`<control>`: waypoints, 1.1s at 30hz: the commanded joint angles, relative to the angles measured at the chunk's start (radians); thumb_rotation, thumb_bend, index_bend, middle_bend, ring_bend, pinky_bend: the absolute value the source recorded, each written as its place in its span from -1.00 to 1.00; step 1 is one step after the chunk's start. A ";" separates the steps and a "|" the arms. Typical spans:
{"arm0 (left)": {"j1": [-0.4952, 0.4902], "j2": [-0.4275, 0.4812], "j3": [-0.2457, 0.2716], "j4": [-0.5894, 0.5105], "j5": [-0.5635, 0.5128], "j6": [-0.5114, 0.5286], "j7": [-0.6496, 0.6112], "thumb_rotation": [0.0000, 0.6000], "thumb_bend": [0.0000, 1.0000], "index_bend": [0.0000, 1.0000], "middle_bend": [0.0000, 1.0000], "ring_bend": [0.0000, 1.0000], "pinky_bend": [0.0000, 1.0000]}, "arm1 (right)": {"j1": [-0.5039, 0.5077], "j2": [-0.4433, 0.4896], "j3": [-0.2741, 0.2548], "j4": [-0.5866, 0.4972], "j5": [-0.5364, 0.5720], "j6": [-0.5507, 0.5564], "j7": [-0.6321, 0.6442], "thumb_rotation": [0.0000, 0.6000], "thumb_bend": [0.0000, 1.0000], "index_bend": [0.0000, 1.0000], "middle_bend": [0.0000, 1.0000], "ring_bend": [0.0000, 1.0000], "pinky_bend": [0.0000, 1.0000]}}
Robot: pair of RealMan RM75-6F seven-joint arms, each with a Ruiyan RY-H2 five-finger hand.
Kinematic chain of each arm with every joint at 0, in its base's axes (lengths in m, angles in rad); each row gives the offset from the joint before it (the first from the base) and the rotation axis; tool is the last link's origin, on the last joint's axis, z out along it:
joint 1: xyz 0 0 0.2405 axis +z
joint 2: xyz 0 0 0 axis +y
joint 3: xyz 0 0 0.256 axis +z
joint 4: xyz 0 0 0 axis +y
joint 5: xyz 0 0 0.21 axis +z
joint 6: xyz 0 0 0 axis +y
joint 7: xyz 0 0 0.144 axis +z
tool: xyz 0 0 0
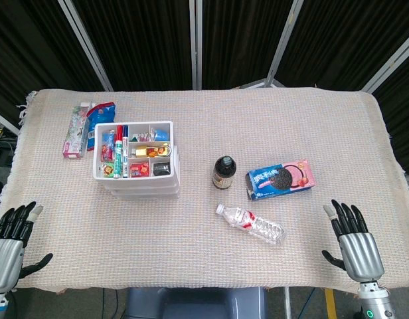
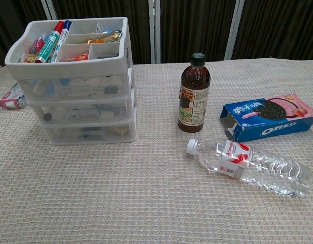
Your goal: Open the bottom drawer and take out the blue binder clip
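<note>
A white plastic drawer unit stands on the left half of the table, its top tray filled with markers and small items. The bottom drawer is closed; its clear front shows dim shapes, and I cannot pick out a blue binder clip. My left hand hovers at the near left table edge, fingers apart, holding nothing. At the near right edge my right hand is the same, fingers spread and empty. Neither hand appears in the chest view.
A dark bottle stands at the centre. A blue and pink Oreo box lies to its right. A clear water bottle lies in front. Snack packets lie behind the drawers.
</note>
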 commanded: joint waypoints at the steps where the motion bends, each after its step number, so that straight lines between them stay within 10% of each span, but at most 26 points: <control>1: 0.000 0.000 0.000 0.000 -0.001 -0.001 -0.001 1.00 -0.81 -1.00 -1.00 -1.00 -1.00 | 0.000 0.001 0.000 0.000 -0.001 0.002 0.001 1.00 -1.00 -1.00 -1.00 -1.00 -1.00; 28: -0.018 -0.028 0.008 0.002 0.021 -0.025 -0.024 1.00 -0.70 -1.00 -1.00 -1.00 -1.00 | -0.003 0.016 0.002 -0.014 0.001 0.008 0.023 1.00 -1.00 -1.00 -1.00 -1.00 -1.00; 30: -0.020 -0.036 0.011 0.004 0.026 -0.029 -0.028 1.00 -0.56 -1.00 -0.95 -0.89 -0.88 | -0.004 0.018 0.001 -0.016 -0.002 0.013 0.026 1.00 -1.00 -1.00 -1.00 -1.00 -1.00; 33: -0.027 -0.062 0.005 0.006 0.037 -0.025 -0.042 1.00 -0.23 -1.00 -0.34 -0.24 -0.41 | -0.006 0.021 0.002 -0.019 -0.002 0.016 0.031 1.00 -1.00 -1.00 -1.00 -1.00 -1.00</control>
